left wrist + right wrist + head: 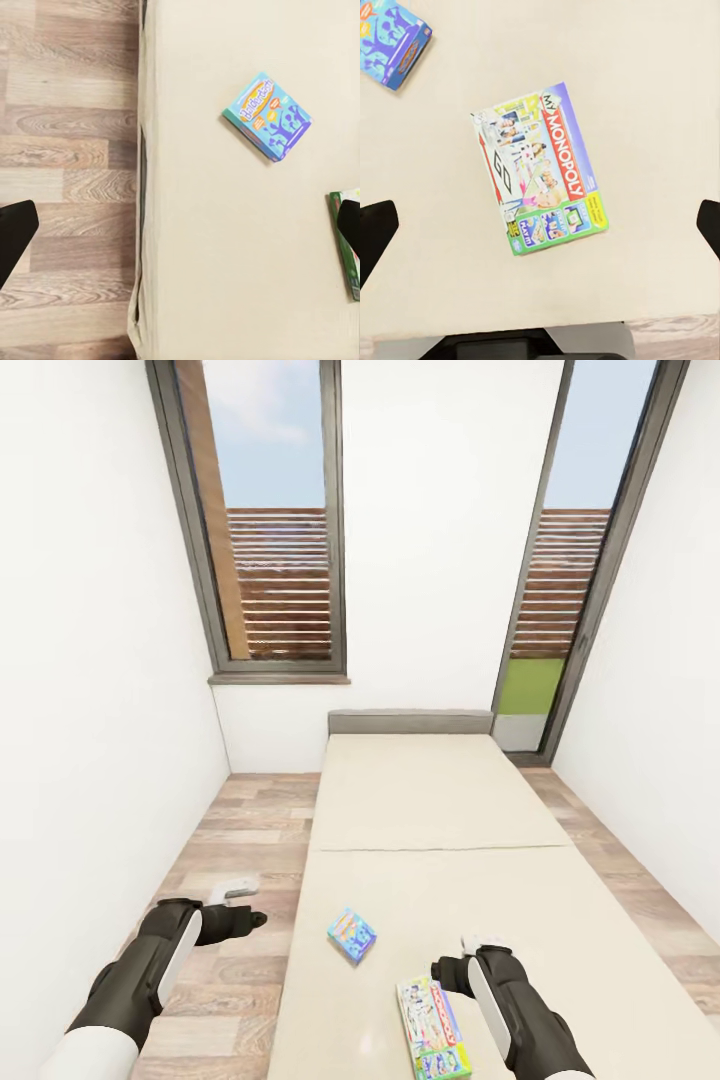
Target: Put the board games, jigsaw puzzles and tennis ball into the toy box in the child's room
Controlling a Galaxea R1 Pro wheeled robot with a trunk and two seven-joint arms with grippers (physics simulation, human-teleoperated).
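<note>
— Beige was the cover of the bed (440, 800), the biggest thing in the head view. It ran from the near edge up toward twelve o'clock, to a low grey headboard (410, 721) against the white wall between two tall dark-framed windows. Wood-plank floor (240, 830) lay along its nine-o'clock side.

— And the arms?

— The left gripper (236, 894) hung over the floor, off the bed's nine-o'clock edge. In its wrist view two dark fingertips (13, 236) stood wide apart with nothing between them, so it was spread and empty. The right gripper (470, 943) hovered over the near part of the bed; its wrist view showed its fingertips (375, 240) likewise far apart, gripping nothing.

— Where were the games?

— Both lay flat on the cover. The longer white-green board game (434, 1029), the one printed "My Monopoly" (540, 169), sat at about seven o'clock from the right gripper, just beside that forearm, not touching it. Its long axis ran nearly twelve to six in the head view, leaning slightly toward eleven.

— The smaller one?

— The small blue square board game (352, 936) lay at nine o'clock from the right gripper, between the two grippers and apart from both. It was turned like a diamond, one corner toward twelve. In the left wrist view it showed as a blue box (267, 116) well clear of the fingertips.
</note>
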